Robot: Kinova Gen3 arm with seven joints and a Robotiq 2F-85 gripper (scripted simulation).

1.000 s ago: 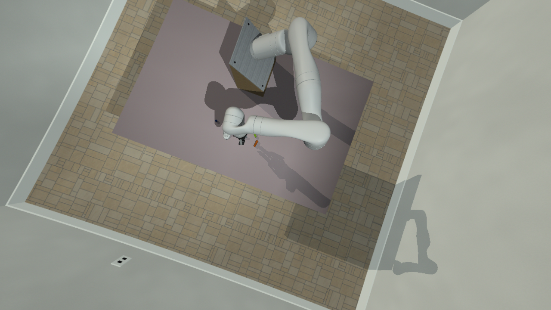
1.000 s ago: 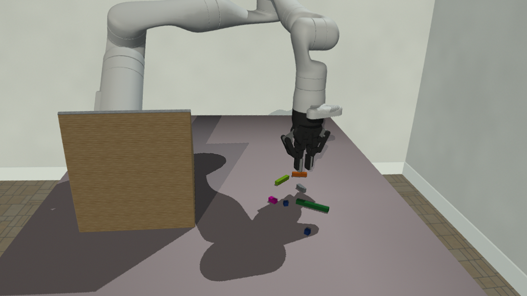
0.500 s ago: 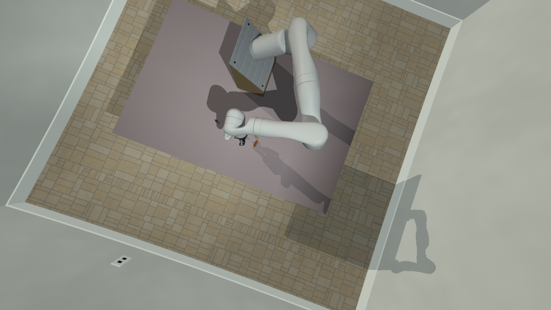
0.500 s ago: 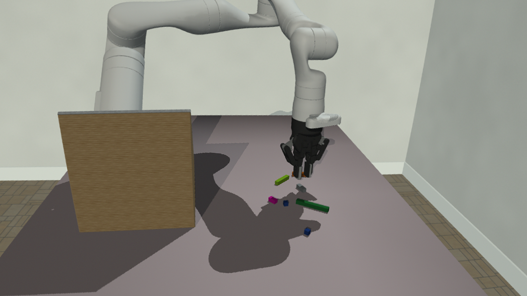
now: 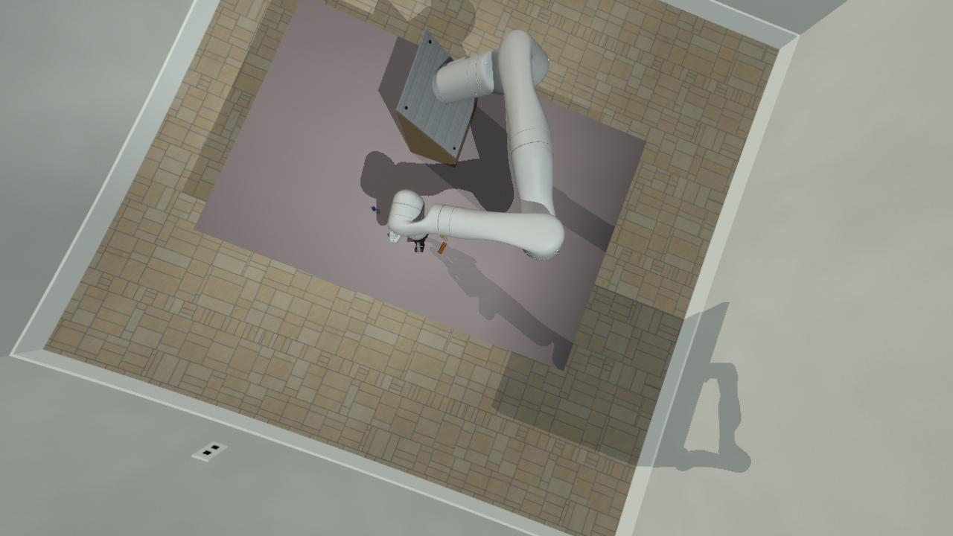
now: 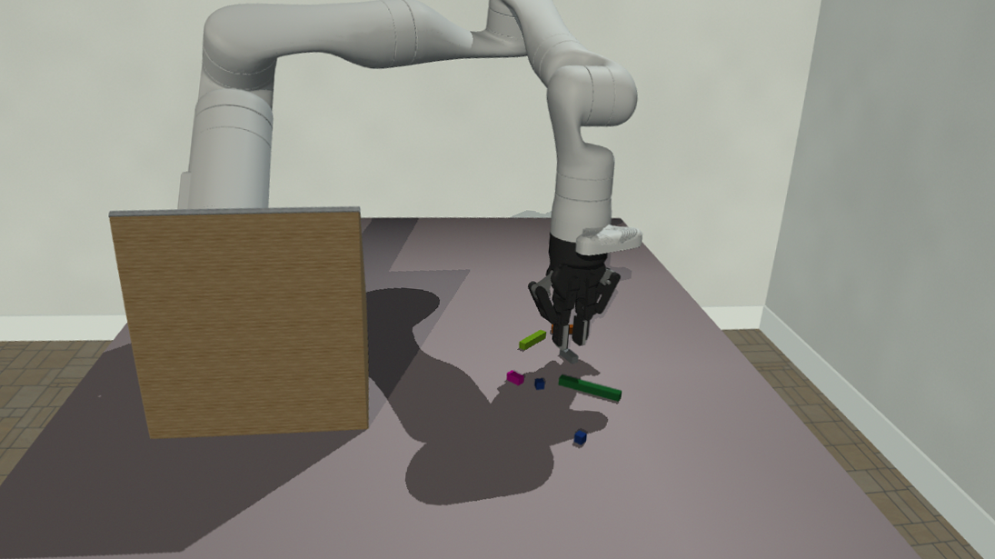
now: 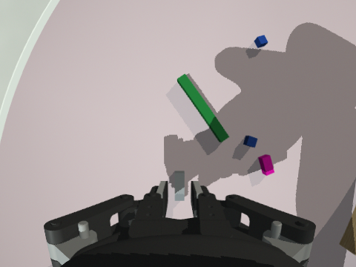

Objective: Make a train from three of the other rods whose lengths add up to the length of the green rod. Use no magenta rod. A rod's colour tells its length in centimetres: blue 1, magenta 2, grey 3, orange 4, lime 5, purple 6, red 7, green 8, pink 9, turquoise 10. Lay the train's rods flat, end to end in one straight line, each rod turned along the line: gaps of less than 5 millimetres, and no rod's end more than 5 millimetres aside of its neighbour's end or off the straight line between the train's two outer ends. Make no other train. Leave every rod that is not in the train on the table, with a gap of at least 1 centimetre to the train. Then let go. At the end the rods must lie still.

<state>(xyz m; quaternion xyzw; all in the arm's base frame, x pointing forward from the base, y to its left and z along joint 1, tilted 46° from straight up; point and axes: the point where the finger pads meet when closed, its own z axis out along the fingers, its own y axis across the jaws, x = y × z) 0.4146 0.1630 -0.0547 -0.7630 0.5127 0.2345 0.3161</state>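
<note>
- Gripper (image 5: 419, 245) (image 6: 569, 343) (image 7: 179, 190), narrowly parted and empty, hovers over the grey rod (image 6: 568, 357) (image 7: 179, 178), near the green rod (image 6: 590, 389) (image 7: 200, 104).
- No train yet; grey, orange and one blue would fit.
- Mauve table (image 5: 299, 166) (image 6: 668, 499) (image 7: 93, 93) under green.
- Pale walls (image 6: 906, 154) well beyond green.

Rods: one green (image 6: 589, 388) (image 7: 202, 107), one magenta (image 6: 514, 377) (image 7: 266, 165), one grey (image 6: 568, 356) (image 7: 179, 185), all plain; worktop (image 5: 299, 133) (image 6: 666, 522) (image 7: 93, 93) was mauve; pedestal side (image 6: 243, 326) was brown, wood-grained

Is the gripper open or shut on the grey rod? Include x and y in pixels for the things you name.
Open: in the wrist view, gaps separate the gripper's (image 6: 570, 340) (image 7: 179, 187) fingers from the grey rod (image 6: 568, 357) (image 7: 179, 182).
</note>
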